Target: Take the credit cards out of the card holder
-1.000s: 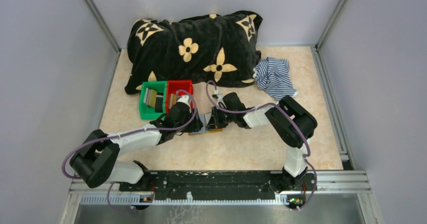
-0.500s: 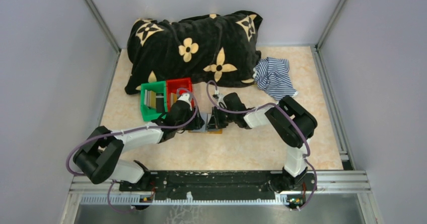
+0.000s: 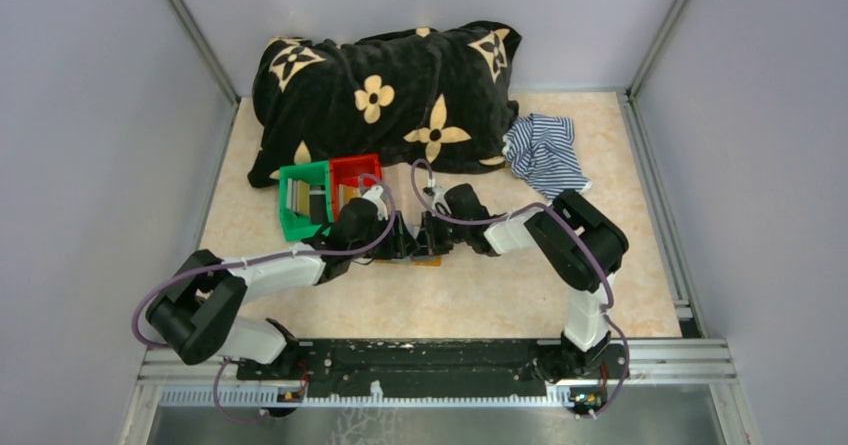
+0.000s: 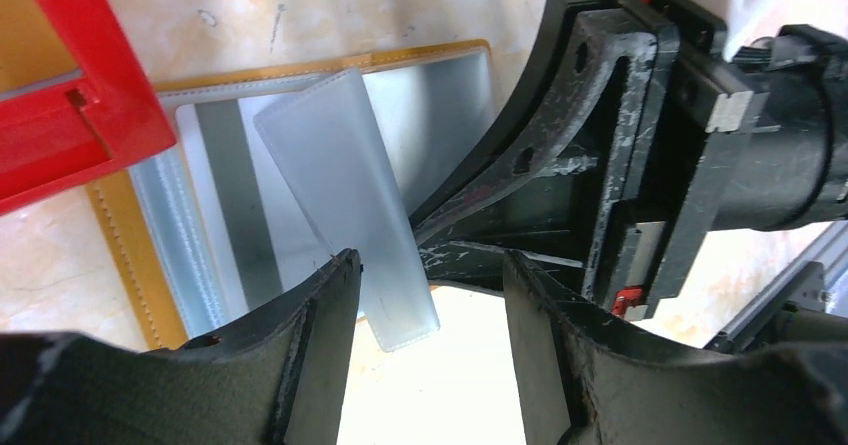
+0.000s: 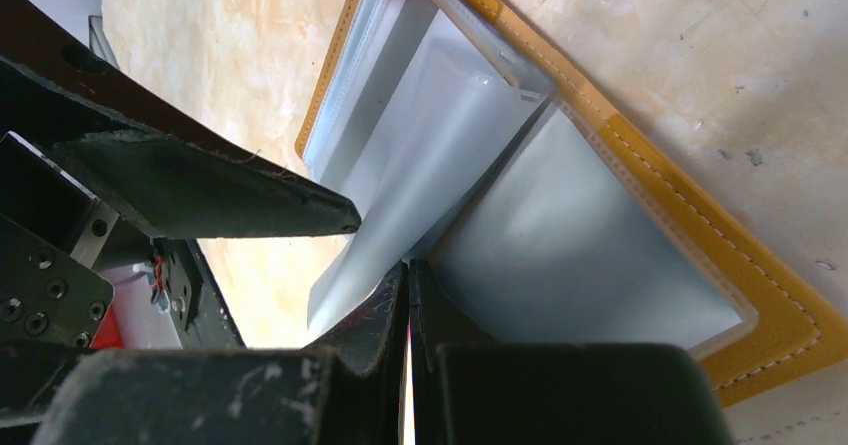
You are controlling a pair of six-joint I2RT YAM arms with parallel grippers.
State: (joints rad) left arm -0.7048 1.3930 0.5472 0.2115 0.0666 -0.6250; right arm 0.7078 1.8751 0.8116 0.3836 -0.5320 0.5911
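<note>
wallet lies open and flat on the table, near ctr, just beside the red bin. the green bin touches the red one on its left. both grippers meet over the wallet, left gripper coming from the left and right gripper from the right, tips close together.

left wrist view: wallet shows an orange stitched edge and grey-blue inner panels; the red bin corner overlaps it in view. a frosted plastic sleeve of the wallet lies tilted across the panels, its near end past the wallet edge and in the gap btwn the left gripper fingers. those fingers stand apart, one on each side of the sleeve end, not clamped. a card, white w/ a grey stripe, sits flat below it in the wallet.

right wrist view: right gripper fingers are pressed together, tips down at the sleeve long edge, over the wallet panel. whether they nip that edge can't be told, the tips hide it.

at the back lies a black blanket w/ cream flowers, and a striped cloth lies to its right.
</note>
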